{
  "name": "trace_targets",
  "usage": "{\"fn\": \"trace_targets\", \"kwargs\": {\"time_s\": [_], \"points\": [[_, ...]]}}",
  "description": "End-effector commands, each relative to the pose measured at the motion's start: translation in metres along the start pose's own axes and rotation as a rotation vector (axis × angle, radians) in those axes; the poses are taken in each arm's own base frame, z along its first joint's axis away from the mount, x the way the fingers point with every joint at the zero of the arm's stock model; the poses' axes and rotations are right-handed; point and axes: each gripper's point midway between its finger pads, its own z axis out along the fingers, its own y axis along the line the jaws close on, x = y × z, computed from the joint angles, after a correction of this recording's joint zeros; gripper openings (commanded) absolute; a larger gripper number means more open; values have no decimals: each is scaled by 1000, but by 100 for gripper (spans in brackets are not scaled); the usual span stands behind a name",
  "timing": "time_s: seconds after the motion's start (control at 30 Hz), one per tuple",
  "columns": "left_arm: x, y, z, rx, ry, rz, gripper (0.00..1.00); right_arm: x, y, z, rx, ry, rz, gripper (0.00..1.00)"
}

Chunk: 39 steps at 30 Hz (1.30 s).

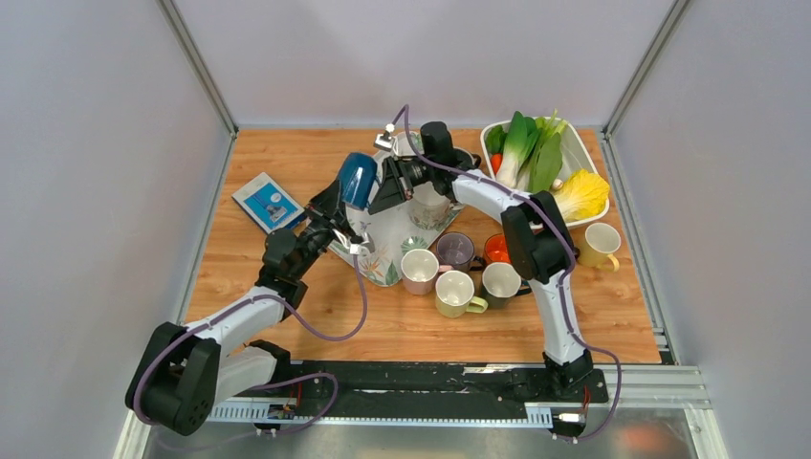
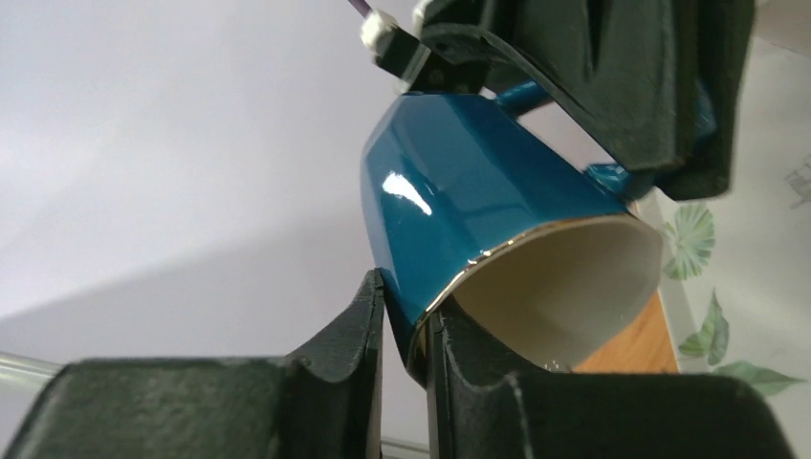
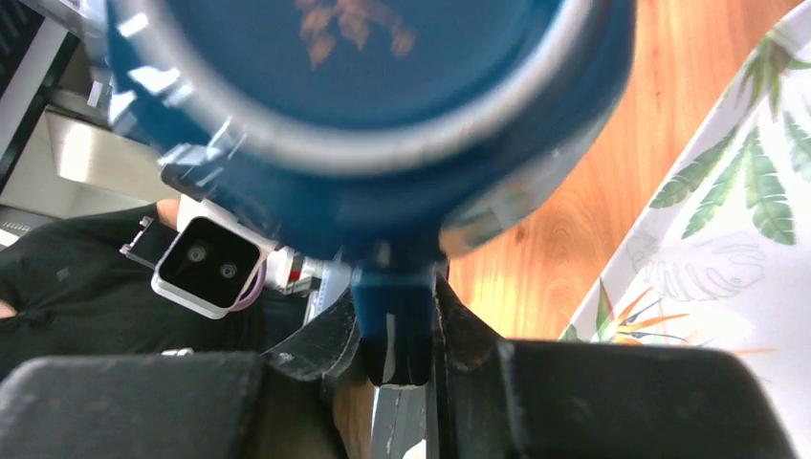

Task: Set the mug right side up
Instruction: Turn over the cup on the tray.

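A glossy blue mug (image 1: 357,179) with a pale inside hangs in the air above the back left of the table, tilted, its mouth facing down toward the left arm. My left gripper (image 1: 337,206) grips its gold-edged rim (image 2: 497,253). One finger lies on the outer wall and the other inside the mouth, so the left gripper (image 2: 406,306) is shut on the mug (image 2: 459,191). From the other side, my right gripper (image 1: 384,186) is shut on the mug's handle (image 3: 394,316). In the right wrist view the mug's base (image 3: 363,86) fills the top, above the right gripper (image 3: 397,320).
Below the mug lies a white leaf-patterned mat (image 1: 387,244). Several upright mugs (image 1: 459,287) cluster at the table's middle, and a yellow one (image 1: 600,244) stands at the right. A white basin of vegetables (image 1: 574,153) is at the back right, a blue packet (image 1: 270,203) at the left.
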Motion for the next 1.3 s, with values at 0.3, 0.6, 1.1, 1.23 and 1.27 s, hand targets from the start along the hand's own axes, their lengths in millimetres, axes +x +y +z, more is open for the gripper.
{"fn": "trace_targets", "kwargs": {"time_s": [0.3,0.6,1.1,1.23,1.27], "points": [[19,58,5,-144,166,-224,0,-20,36,-12,-27,-24,-263,100],[3,22,-20,244,346,-704,0,-68,66,-48,113,-160,-462,100],[-27,-11,-31,509,423,-1249,0,-61,88,-90,614,62,-1408,99],[-14,-10,-26,469,525,-1311,0,-19,55,-70,618,397,-1429,81],[-12,-7,-23,448,525,-1309,0,-12,46,-67,633,443,-1410,78]]}}
